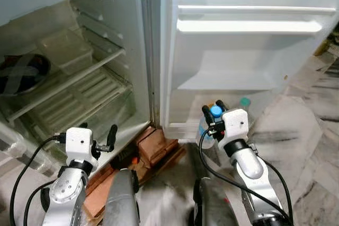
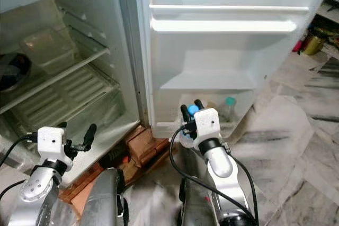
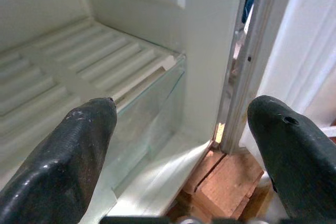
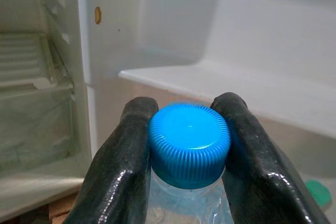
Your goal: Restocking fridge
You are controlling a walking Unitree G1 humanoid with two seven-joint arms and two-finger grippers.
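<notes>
My right gripper (image 1: 213, 108) is shut on a clear plastic bottle with a blue cap (image 4: 189, 144), held by its neck just in front of the open fridge door's bottom shelf (image 1: 183, 127). A second bottle with a green cap (image 1: 244, 101) stands in that door shelf, to the right. My left gripper (image 1: 98, 133) hangs open and empty near the fridge's lower front edge, its fingers (image 3: 68, 150) wide apart and facing the glass crisper drawer (image 3: 152, 114).
The fridge interior holds a clear plastic container (image 1: 66, 50) on a shelf and a dark round dish (image 1: 21, 72) at left. Reddish bricks (image 1: 156, 146) prop the fridge base. Upper door shelves (image 1: 249, 25) are bare. Marble floor (image 1: 302, 130) extends right.
</notes>
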